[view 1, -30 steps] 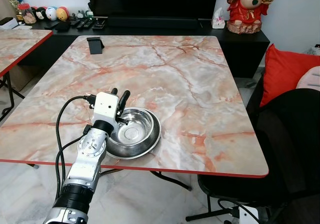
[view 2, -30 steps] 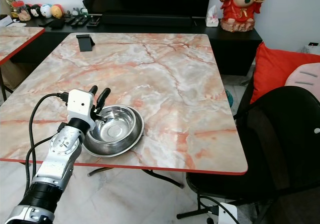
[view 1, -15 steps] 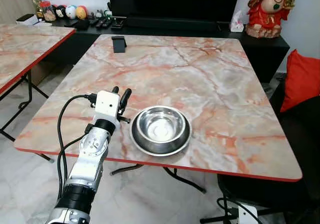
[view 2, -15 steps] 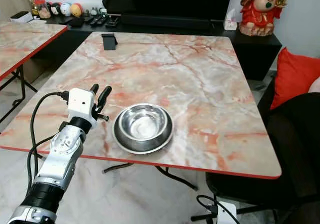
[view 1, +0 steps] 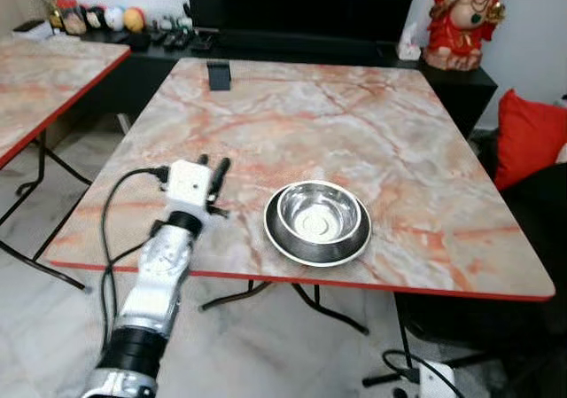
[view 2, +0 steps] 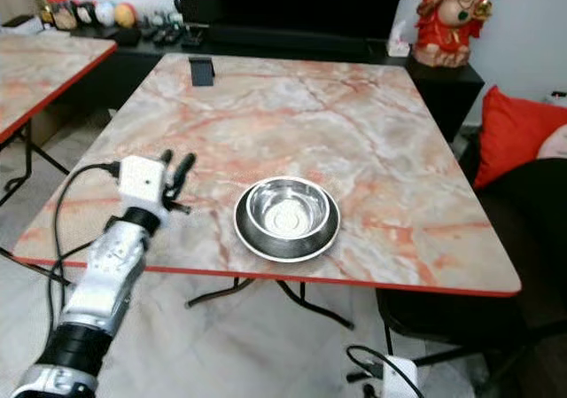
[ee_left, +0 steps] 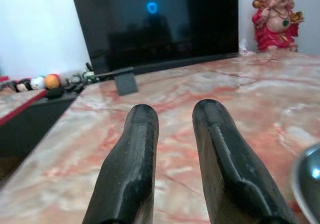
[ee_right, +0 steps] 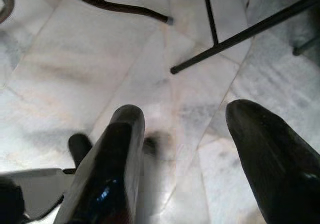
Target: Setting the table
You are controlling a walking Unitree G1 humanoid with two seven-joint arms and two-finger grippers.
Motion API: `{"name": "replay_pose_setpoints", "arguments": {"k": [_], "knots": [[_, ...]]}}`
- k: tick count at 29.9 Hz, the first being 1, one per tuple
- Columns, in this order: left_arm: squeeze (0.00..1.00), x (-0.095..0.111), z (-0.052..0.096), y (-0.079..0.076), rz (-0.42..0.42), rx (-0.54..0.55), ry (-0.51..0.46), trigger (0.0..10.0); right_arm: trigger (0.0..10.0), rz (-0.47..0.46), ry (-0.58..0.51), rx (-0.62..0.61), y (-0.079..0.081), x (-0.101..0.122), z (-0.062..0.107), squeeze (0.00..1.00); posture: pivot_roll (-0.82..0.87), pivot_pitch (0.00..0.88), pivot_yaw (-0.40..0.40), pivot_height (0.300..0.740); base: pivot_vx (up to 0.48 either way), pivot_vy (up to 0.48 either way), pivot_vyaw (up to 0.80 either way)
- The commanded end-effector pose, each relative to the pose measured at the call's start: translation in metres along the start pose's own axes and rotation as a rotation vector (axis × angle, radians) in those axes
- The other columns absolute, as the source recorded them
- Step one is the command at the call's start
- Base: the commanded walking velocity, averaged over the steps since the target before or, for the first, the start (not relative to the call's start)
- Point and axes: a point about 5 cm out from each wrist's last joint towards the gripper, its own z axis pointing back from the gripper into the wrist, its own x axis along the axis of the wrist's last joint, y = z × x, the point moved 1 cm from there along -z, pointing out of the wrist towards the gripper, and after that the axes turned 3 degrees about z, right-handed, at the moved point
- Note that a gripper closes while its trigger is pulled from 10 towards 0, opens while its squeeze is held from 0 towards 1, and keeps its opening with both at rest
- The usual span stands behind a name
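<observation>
A round, shiny stainless-steel bowl (view 1: 317,222) in a wider steel dish sits upright on the pink-and-grey marble-patterned table (view 1: 337,132) with a red edge, close to the table's near edge and apart from everything else on it. The bowl has nothing in it.

The left gripper (view 1: 211,167), at the end of a silver arm with a white wrist block and a black cable looping off it, hangs over the table to the left of the bowl, well apart from its rim and not touching it. Its two long black fingers (ee_left: 135,149) point away from the robot across the tabletop, with only a narrow gap between them and nothing held. In the left wrist view the dish's rim (ee_left: 306,176) shows just at the frame's edge, beside the fingers.

A small dark stand (view 1: 218,74) rests near the table's far edge, well beyond the bowl. Behind the table a large black screen (view 1: 301,3) stands on a low black cabinet, with a red seated figurine (view 1: 458,21) beside it.

The right gripper (ee_right: 192,149) hangs low over the pale marble floor (ee_right: 90,69), its fingers spread wide and empty, near thin black table legs (ee_right: 240,34).
</observation>
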Motion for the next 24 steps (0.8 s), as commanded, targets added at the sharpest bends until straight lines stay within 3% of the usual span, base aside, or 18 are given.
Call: {"name": "replay_pose_setpoints", "arguments": {"k": [1, 24], "knots": [[0.00, 0.0040, -0.0034, -0.0060, 0.003, -0.018, -0.010, 10.0, 10.0, 0.005, 0.000, -0.015, -0.0066, 0.0005, 0.0002, 0.00, 0.02, 0.000, -0.006, 0.740, 0.000, 0.352, 0.00], [0.00, 0.0076, -0.0065, -0.0071, 0.001, -0.026, -0.019, 10.0, 10.0, 0.001, 0.003, 0.006, -0.0025, -0.0003, 0.0002, 0.00, 0.03, 0.000, -0.002, 0.740, 0.000, 0.351, 0.00]]}}
